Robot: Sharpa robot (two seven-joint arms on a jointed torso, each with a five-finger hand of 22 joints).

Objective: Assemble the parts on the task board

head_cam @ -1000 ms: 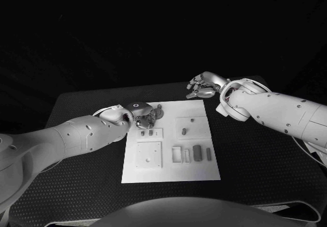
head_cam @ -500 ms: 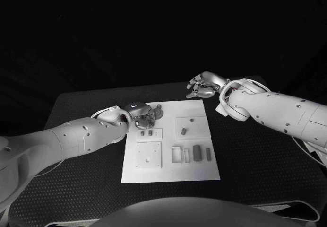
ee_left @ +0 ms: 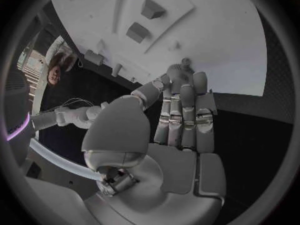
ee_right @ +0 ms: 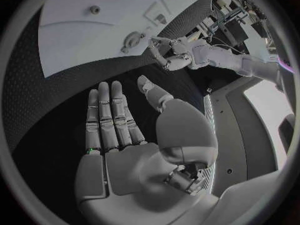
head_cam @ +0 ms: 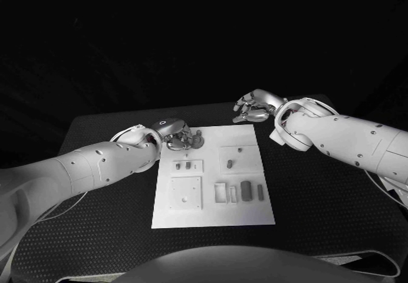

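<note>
The white task board [head_cam: 213,206] lies in the middle of the black table. Small grey parts sit on it: two short pegs [head_cam: 182,166] in a raised square, a block [head_cam: 231,162], a dark cylinder [head_cam: 246,190] and an open frame [head_cam: 220,191]. My left hand [head_cam: 177,137] is at the board's far left corner, its fingers [ee_left: 181,110] curled in and nearly closed, with the tips at a small round part [ee_left: 182,64] on the board [ee_left: 212,40]; nothing is held. My right hand [head_cam: 255,107] hovers past the board's far right corner, flat and empty [ee_right: 119,130] over the black mat.
A flat square plate [head_cam: 186,193] with small holes lies on the board's near left. The black mat [head_cam: 323,200] reaches round the board on all sides. In the right wrist view the board [ee_right: 81,40] is beyond my fingertips, with my left hand [ee_right: 167,52] at its corner.
My left hand has turned at the wrist and shifted a little toward the far edge of the board. My right hand has stayed where it was.
</note>
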